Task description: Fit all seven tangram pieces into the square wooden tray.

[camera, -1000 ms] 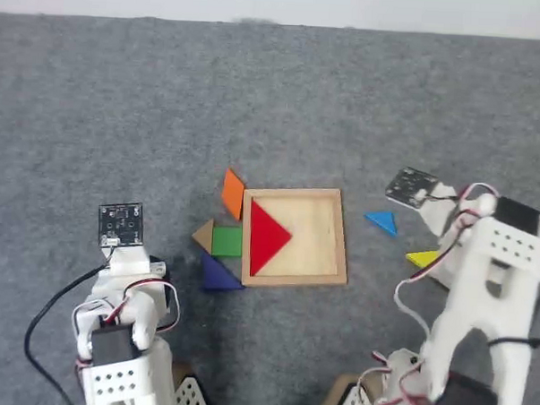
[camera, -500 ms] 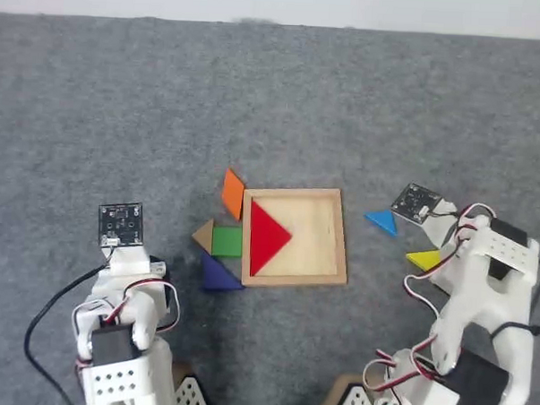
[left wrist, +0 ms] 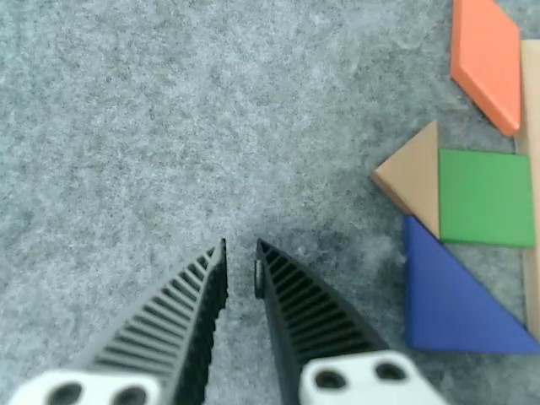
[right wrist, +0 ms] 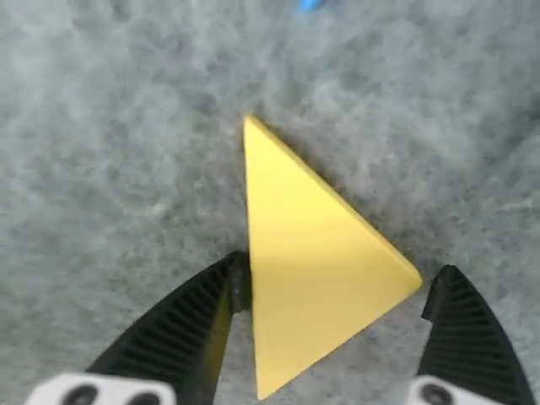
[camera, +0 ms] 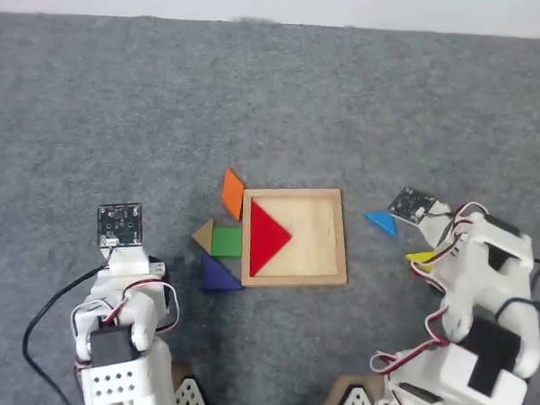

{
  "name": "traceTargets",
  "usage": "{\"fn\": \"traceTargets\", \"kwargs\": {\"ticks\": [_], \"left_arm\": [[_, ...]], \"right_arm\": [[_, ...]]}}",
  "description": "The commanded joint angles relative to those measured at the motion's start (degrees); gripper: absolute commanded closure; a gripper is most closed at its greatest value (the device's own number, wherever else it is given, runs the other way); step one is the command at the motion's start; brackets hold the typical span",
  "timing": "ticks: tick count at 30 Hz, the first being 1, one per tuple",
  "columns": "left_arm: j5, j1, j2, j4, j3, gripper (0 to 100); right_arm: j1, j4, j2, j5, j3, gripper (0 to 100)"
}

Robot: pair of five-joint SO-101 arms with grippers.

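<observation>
The square wooden tray (camera: 338, 239) lies mid-table with a red triangle (camera: 266, 235) in its left half. Left of the tray lie an orange parallelogram (camera: 233, 193), a tan triangle (camera: 202, 235), a green square (camera: 226, 241) and a dark blue triangle (camera: 218, 274). To the tray's right sit a small light blue triangle (camera: 381, 222) and a yellow triangle (camera: 421, 257), partly under the right arm (camera: 479, 265). My right gripper (right wrist: 339, 275) is open, low over the yellow triangle (right wrist: 310, 261), one finger at each side. My left gripper (left wrist: 240, 246) is slightly open over bare carpet, left of the tan triangle (left wrist: 415, 175).
Grey carpet covers the whole table. The right half of the tray is bare wood. The green square (left wrist: 484, 197), dark blue triangle (left wrist: 447, 295) and orange parallelogram (left wrist: 487, 59) lie close together against the tray's left wall. The left arm (camera: 121, 339) sits folded at the near left.
The right arm has drawn back and dropped over the yellow triangle, hiding more of it. The left arm and all pieces have stayed put.
</observation>
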Motion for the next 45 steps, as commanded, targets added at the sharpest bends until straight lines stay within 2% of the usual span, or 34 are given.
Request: {"fn": "traceTargets", "kwargs": {"ticks": [1, 6, 10, 12, 19, 22, 32, 39, 45], "left_arm": [[-0.4, -0.2, -1.3, 0.3, -0.7, 95], [-0.4, -0.2, -1.3, 0.3, -0.7, 95], [-0.4, -0.2, -1.3, 0.3, -0.7, 95], [-0.4, -0.2, -1.3, 0.3, -0.7, 95], [-0.4, -0.2, -1.3, 0.3, -0.7, 95], [-0.4, -0.2, -1.3, 0.3, -0.7, 95], [-0.4, -0.2, -1.3, 0.3, -0.7, 95], [-0.4, -0.2, -1.3, 0.3, -0.7, 95], [-0.4, -0.2, -1.3, 0.3, -0.7, 95]], "right_arm": [[-0.6, -1.6, 3.6, 0.2, -4.0, 66.9], [-0.6, -1.3, 5.7, 0.3, -4.2, 68.0], [-0.6, -1.3, 6.0, 0.2, -4.1, 83.1], [-0.6, -1.3, 5.8, 0.2, -4.1, 87.2], [-0.3, -1.0, 5.2, -6.8, -6.9, 85.1], [-0.5, 3.0, 2.9, -8.8, -9.1, 85.1], [-0.7, 16.5, -16.9, -10.0, -11.0, 85.1], [-3.6, 24.0, -26.9, -10.0, -10.7, 84.6], [-8.1, 23.2, -22.7, -11.8, -11.0, 71.6]]}}
